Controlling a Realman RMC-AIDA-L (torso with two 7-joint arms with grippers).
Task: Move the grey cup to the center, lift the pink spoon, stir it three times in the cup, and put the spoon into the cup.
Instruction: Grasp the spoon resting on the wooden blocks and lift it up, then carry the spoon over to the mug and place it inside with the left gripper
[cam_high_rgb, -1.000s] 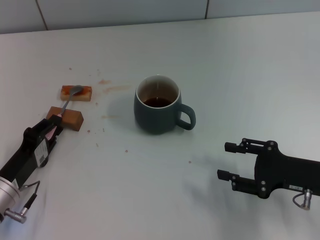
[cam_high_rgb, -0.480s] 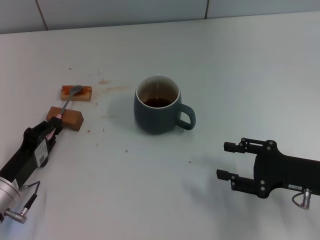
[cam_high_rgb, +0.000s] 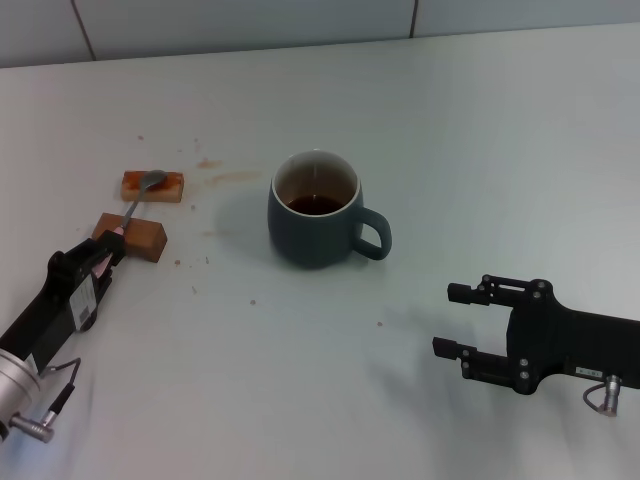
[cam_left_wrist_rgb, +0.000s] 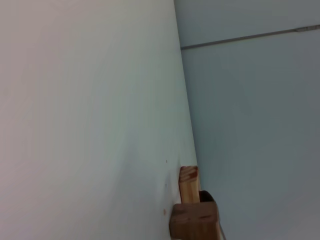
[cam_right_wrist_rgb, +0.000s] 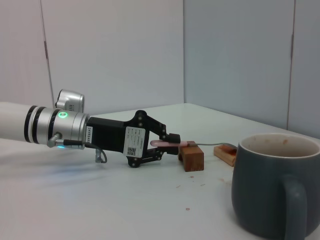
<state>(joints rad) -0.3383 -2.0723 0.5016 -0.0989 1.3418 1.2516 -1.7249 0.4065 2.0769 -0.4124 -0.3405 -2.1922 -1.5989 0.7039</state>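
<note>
Our left tool (cam_high_rgb: 108, 250) is lying low at the near left of the surface (cam_high_rgb: 480, 140), its fingers (cam_right_wrist_rgb: 172, 137) closing on the pale handle end of the pink spoon (cam_high_rgb: 135, 203). The spoon is bridging two brown blocks (cam_high_rgb: 152, 186), its metal bowl resting on the far one. The grey cup (cam_high_rgb: 317, 210) is standing upright at the centre, holding dark liquid, its handle pointing right and near. Our right tool (cam_high_rgb: 455, 320) is hovering at the near right, well apart from the cup, fingers spread apart and holding nothing.
</note>
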